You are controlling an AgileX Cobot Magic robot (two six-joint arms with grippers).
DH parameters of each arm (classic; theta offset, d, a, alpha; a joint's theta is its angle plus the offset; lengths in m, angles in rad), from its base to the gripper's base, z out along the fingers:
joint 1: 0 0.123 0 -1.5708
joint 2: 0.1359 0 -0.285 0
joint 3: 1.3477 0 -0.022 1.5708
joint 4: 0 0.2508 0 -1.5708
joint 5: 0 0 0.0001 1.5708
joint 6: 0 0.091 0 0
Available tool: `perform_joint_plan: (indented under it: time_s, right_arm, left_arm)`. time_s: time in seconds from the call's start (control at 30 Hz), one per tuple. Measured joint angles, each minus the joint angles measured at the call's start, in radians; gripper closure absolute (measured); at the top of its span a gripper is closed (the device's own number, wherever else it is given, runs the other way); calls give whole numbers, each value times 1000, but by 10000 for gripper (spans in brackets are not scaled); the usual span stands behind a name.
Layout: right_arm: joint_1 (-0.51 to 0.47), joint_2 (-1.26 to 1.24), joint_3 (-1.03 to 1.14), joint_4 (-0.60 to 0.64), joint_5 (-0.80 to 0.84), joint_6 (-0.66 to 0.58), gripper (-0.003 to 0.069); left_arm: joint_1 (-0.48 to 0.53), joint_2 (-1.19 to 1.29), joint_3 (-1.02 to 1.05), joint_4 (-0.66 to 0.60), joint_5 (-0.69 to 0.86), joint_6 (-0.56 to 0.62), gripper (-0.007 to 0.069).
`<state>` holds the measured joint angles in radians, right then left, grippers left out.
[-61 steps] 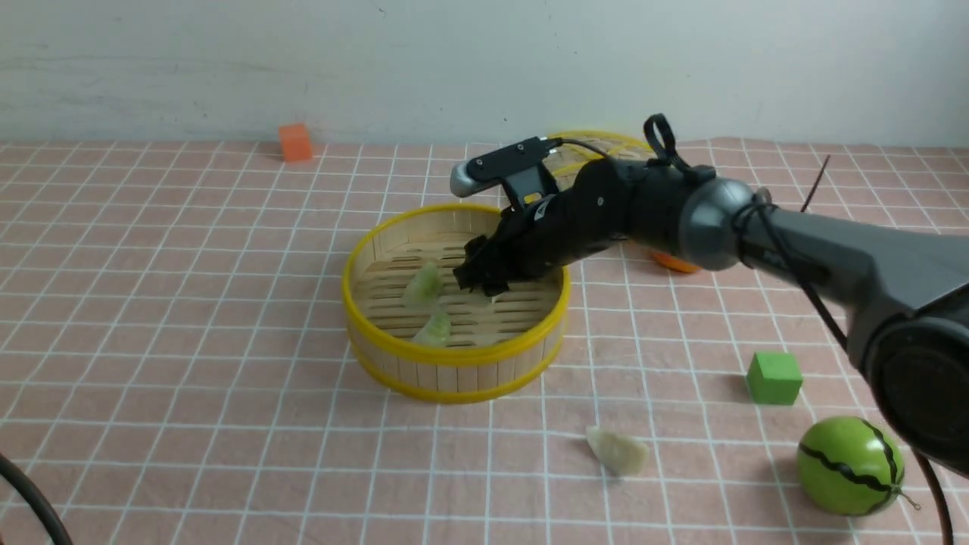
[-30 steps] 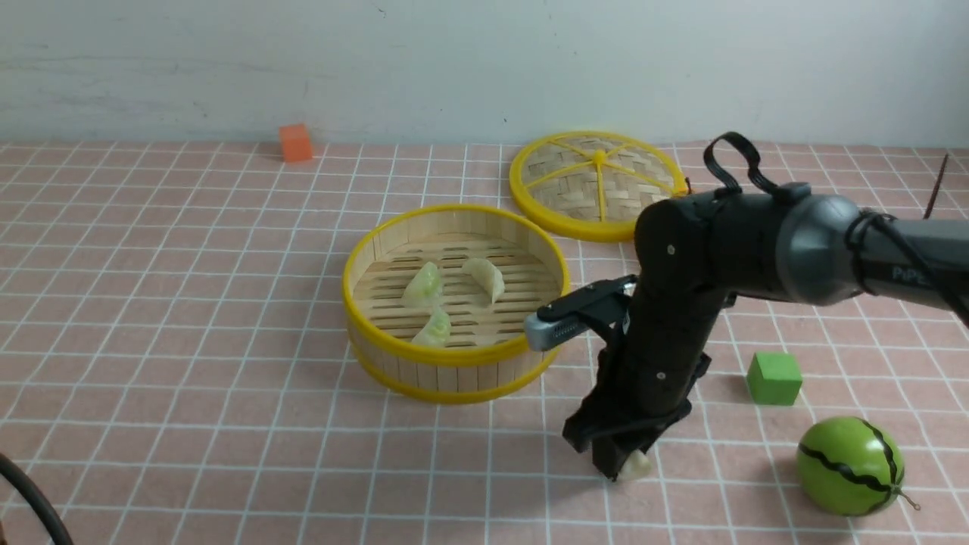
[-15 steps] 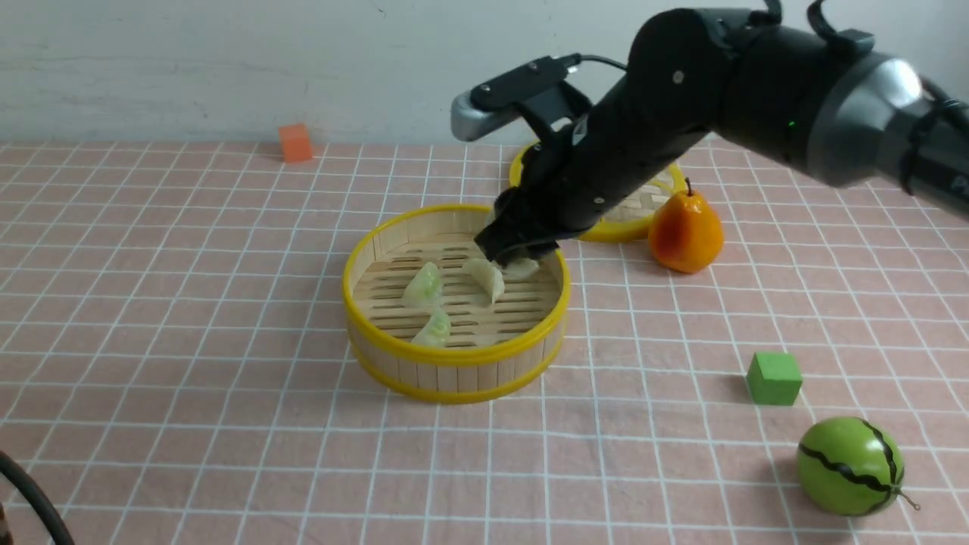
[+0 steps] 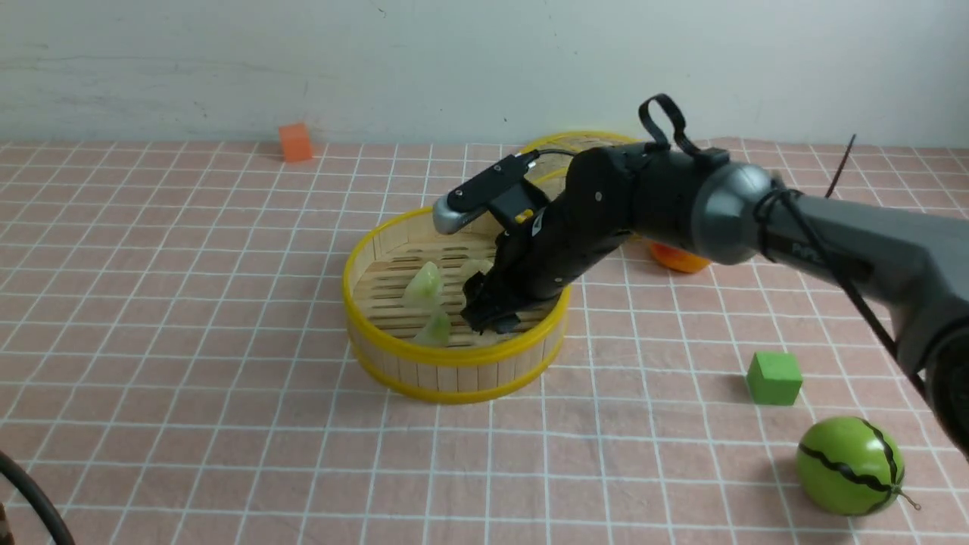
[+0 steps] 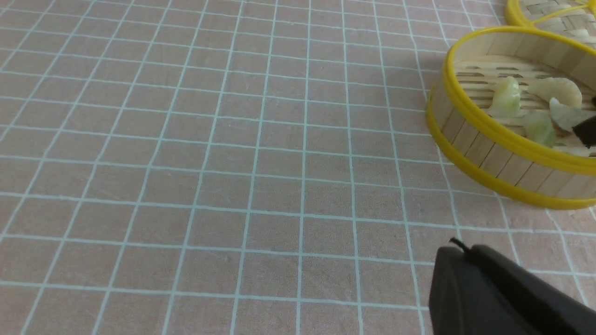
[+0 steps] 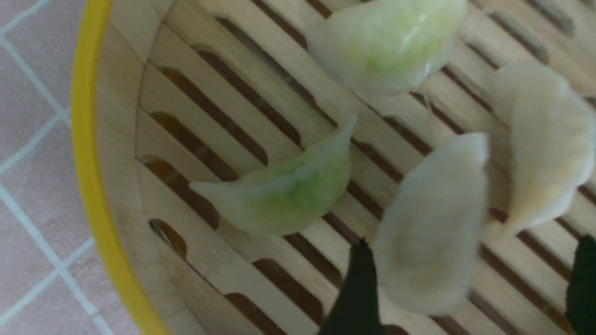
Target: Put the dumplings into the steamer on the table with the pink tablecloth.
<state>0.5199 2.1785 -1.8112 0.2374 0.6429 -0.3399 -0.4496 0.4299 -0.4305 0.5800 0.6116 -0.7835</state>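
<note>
The steamer point(image 4: 454, 375) stands mid-table on the pink tablecloth point(image 4: 189, 303). Two pale green dumplings point(image 4: 422, 286) point(image 4: 437, 329) lie in it, and an off-white one point(image 4: 475, 269) shows behind my right arm. My right gripper point(image 4: 488, 316) is low inside the basket. In the right wrist view it point(image 6: 470, 260) is open, jaws wide apart. A blurred off-white dumpling point(image 6: 428, 228) is beside one finger point(image 6: 354, 288), clear of the other. The second off-white dumpling point(image 6: 545, 149) and both green ones point(image 6: 284, 195) point(image 6: 386, 42) lie on the slats. My left gripper point(image 5: 465, 253) is shut over bare cloth.
The woven lid point(image 4: 560, 140) lies behind the steamer, mostly hidden by my right arm, as is an orange pear point(image 4: 677, 261). A green cube point(image 4: 774, 377) and a green striped ball point(image 4: 849, 465) sit at the front right. An orange cube point(image 4: 294, 141) is at the back left.
My right gripper left the steamer, took the off-white dumpling from the front cloth, carried it over the steamer, and has now dropped low inside with its jaws open.
</note>
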Motion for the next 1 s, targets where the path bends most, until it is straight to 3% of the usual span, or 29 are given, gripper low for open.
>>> perform_joint_plan:
  time_s: [0.1, 0.2, 0.3, 0.33, 0.37, 0.5, 0.57, 0.7, 0.77, 0.8, 0.87, 1.0]
  right_arm:
    - [0, -129, -4, -53, 68, 118, 67]
    - [0, -302, -17, -138, 149, 195, 135]
    - [0, -504, -28, -246, 237, 254, 266]
    - [0, -517, -29, -253, 242, 257, 278]
    - [0, -603, -29, -296, 281, 283, 375]
    - [0, -828, 76, -349, 313, 334, 620]
    - [0, -927, 194, -349, 283, 350, 666]
    - [0, -1102, 493, -348, 133, 386, 678]
    - [0, -1253, 804, -348, -81, 423, 678]
    - [0, -1262, 827, -348, -98, 425, 678]
    - [0, -1374, 1116, -348, -340, 437, 678]
    - [0, -1463, 1466, -349, -652, 438, 676]
  left_arm:
    - [0, 0, 1, 0, 0, 0, 628]
    - [0, 0, 1, 0, 0, 0, 627]
    - [0, 0, 1, 0, 1, 0, 625]
    - [0, 0, 1, 0, 1, 0, 625]
    - [0, 0, 1, 0, 1, 0, 624]
    - [0, 0, 1, 0, 1, 0, 624]
    - [0, 0, 1, 0, 1, 0, 624]
    - [0, 0, 1, 0, 1, 0, 624]
    - [0, 0, 1, 0, 1, 0, 623]
    - [0, 0, 1, 0, 1, 0, 623]
    - [0, 0, 1, 0, 1, 0, 621]
    - [0, 0, 1, 0, 2, 0, 617]
